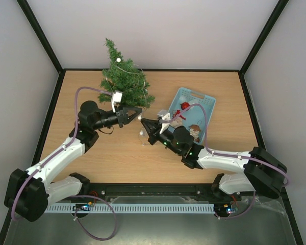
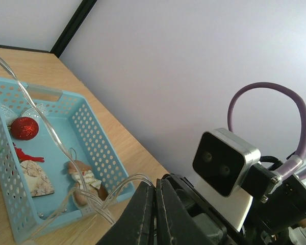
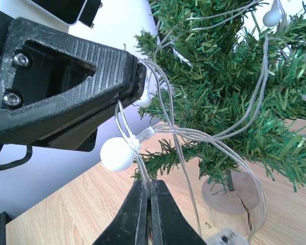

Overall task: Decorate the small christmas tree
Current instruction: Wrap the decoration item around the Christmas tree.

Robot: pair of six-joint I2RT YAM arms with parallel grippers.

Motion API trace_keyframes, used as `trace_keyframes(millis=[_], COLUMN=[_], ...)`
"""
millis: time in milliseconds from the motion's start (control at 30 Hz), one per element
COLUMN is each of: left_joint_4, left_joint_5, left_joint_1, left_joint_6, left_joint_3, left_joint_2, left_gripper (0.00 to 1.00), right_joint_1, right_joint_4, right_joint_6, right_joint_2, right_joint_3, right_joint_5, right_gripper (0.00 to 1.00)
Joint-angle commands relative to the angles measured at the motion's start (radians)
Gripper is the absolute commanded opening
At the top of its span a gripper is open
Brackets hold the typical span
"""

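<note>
The small christmas tree (image 1: pixel 123 76) stands at the back of the table, with a clear light string (image 3: pixel 194 135) of white globe bulbs looped through its branches. In the right wrist view the tree (image 3: pixel 229 76) rises from a round wooden base (image 3: pixel 229 196). My left gripper (image 1: pixel 137 109) is at the tree's lower right and is shut on strands of the string (image 2: pixel 125 185). My right gripper (image 1: pixel 143 122) is just below it, tips nearly meeting the left's. It is shut on the string (image 3: pixel 149 186) right under a white bulb (image 3: pixel 117 153).
A light blue basket (image 1: pixel 206 99) lies right of the tree, holding a red ball (image 2: pixel 24 127), a small bear figure (image 2: pixel 84 178) and a heart ornament (image 2: pixel 35 178). The string's clear battery box (image 3: pixel 224 237) sits by the tree's base.
</note>
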State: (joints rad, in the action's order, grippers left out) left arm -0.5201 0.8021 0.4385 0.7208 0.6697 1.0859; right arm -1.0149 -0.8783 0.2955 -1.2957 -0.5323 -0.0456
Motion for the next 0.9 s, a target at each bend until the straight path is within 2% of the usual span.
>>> trace_keyframes(millis=[0,67,233,333,467,633,867], left_joint_4=[-0.002,0.067,0.269,0.377,0.446,0.379,0.316], left_joint_5=[-0.025,-0.050,-0.096,-0.150,-0.188,-0.167,-0.161], left_joint_1=[0.005,0.005,0.003,0.005,0.005,0.017,0.067], left_joint_6=[-0.050,-0.097,-0.241,-0.338,-0.401,-0.397,-0.386], left_joint_3=[0.002,0.021,0.075,0.081,0.053,-0.004,-0.028], left_joint_2=[-0.019,-0.018,-0.040,-0.071,-0.082,-0.067,-0.028], left_gripper=[0.02,0.06,0.34,0.41,0.41,0.38,0.40], right_joint_1=[-0.007,-0.007,-0.007,-0.007,-0.008,-0.007,-0.007], right_joint_4=[-0.028,-0.002,0.099,0.171,0.234,0.304,0.344], right_joint_6=[-0.010,-0.014,-0.024,-0.014,0.000,0.024,0.080], right_joint_2=[0.052,0.079,0.161,0.190,0.212,0.217,0.161], right_joint_3=[0.023,0.022,0.007,-0.001,-0.005,-0.016,-0.007], right_joint_5=[0.012,0.022,0.062,0.086,0.117,0.106,0.053], right_gripper=[0.02,0.02,0.02,0.02,0.02,0.02,0.02])
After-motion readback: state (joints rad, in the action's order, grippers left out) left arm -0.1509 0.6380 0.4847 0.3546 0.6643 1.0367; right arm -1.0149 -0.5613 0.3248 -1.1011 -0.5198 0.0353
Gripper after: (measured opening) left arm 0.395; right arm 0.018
